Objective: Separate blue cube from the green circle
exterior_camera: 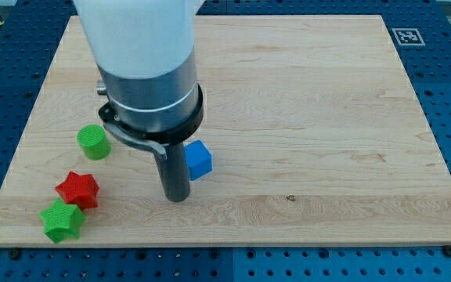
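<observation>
The blue cube (199, 159) lies near the middle of the wooden board (304, 102), a little towards the view's bottom. The green circle (93, 142) sits well to its left. My tip (178, 196) rests on the board just left of and below the blue cube, close beside it. The rod's wide housing hides the board above the tip, between the two blocks.
A red star block (78, 189) and a green star block (62, 220) lie at the view's bottom left, touching each other, below the green circle. A printed marker tag (407, 36) sits at the board's top right corner.
</observation>
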Controlling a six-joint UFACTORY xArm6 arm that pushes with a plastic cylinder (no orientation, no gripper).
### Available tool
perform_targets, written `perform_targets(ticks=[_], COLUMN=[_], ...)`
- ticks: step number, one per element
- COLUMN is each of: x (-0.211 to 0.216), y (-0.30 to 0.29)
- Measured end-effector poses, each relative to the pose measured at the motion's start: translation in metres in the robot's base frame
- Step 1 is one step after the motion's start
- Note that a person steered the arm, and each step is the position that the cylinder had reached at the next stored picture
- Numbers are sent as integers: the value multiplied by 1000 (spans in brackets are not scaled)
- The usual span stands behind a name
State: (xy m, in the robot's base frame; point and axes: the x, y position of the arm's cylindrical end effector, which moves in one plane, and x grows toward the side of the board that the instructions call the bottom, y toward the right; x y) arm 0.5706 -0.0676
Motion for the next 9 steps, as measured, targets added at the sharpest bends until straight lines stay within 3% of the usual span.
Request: perform_targets(ticks=[2,5,9], x=[23,6,-105], y=[31,52,-12])
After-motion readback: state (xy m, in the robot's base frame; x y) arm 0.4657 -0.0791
